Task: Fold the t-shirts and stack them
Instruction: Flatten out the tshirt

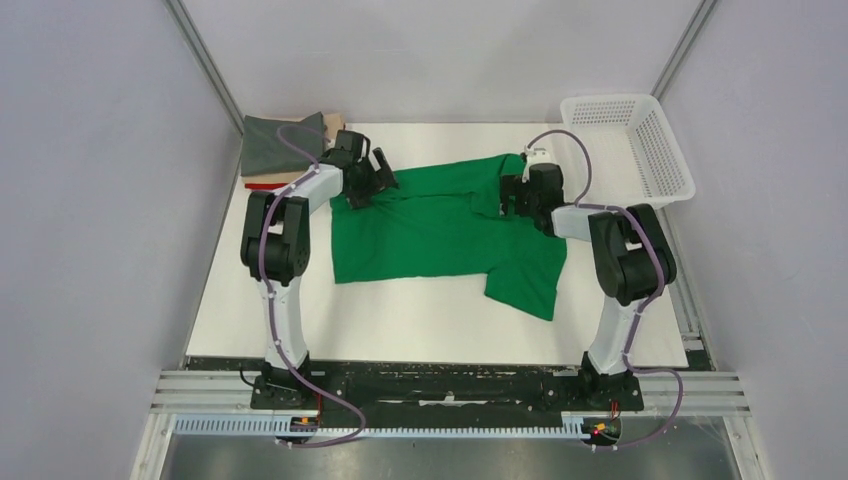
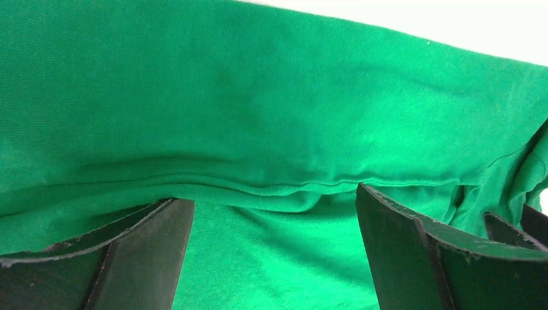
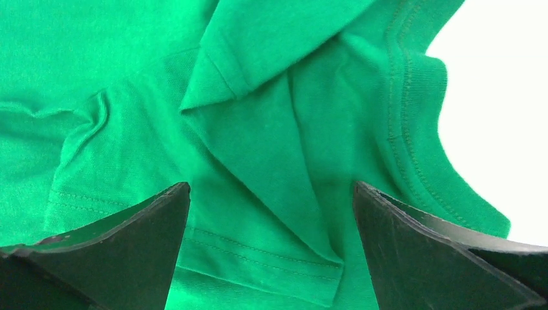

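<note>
Top external view: green shirt (image 1: 440, 225) lies partly spread between both grippers, limp and light, likely to sag and crease wherever unsupported. Folded stack (image 1: 285, 145) sits just beyond the left gripper (image 1: 372, 178). Both it and the right gripper (image 1: 510, 195) have jaws wide apart, gripping nothing, cloth beneath them. Best holds, I judge: the doubled hem ridge (image 2: 271, 184) lying between the left gripper's tips, and the stitched collar (image 3: 413, 129) just outside the right's.
</note>
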Motion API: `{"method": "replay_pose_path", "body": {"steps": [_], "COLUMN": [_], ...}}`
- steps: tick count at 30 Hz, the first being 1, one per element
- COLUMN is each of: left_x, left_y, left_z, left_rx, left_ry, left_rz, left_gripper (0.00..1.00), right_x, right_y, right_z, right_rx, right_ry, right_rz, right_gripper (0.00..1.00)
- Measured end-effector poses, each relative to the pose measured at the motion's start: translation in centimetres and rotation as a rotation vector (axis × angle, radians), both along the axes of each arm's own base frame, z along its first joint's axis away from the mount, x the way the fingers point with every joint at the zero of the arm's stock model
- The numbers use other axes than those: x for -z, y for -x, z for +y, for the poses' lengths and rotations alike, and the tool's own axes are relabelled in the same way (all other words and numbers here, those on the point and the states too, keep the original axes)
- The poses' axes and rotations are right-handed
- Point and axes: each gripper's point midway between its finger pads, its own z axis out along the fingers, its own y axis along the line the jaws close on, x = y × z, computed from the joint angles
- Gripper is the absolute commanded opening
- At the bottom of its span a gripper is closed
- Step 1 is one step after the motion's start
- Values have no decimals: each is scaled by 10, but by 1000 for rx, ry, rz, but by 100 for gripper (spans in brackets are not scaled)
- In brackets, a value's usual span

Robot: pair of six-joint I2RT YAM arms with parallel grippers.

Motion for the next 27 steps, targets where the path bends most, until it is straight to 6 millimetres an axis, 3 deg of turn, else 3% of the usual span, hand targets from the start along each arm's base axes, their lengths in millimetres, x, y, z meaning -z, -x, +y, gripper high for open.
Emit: {"method": "replay_pose_path", "body": {"steps": [3, 7, 9, 11, 15, 18, 21, 24, 27], "left_x": [-1, -6, -14, -25, -46, -42, -24, -10, -2], "left_y": [-5, 15, 40, 79, 146, 182, 204, 214, 215], "left_z": [2, 14, 23, 38, 67, 79, 86, 88, 86], "left_rx": [2, -1, -15, -43, -132, -182, -222, -256, -285], "left_ry": [-19, -86, -113, -151, -211, -228, -244, -243, -230], "left_rz": [4, 28, 40, 60, 87, 127, 197, 253, 276], "left_gripper": [100, 100, 100, 100, 96, 89, 78, 71, 64], "right_x": [-8, -40, -63, -87, -115, -113, -102, -91, -93], "right_y": [-15, -12, 0, 14, 27, 29, 37, 46, 49], "right_z": [-3, -3, -3, -3, -3, -4, -6, -2, -3], "right_rx": [11, 1, -1, -1, -11, -41, -56, -63, -50], "right_ry": [-6, -33, -57, -98, -214, -292, -320, -304, -250], "right_rz": [-19, -83, -134, -194, -248, -232, -214, -187, -191], "right_gripper": [98, 98, 98, 98, 98, 98, 98, 98, 98]}}
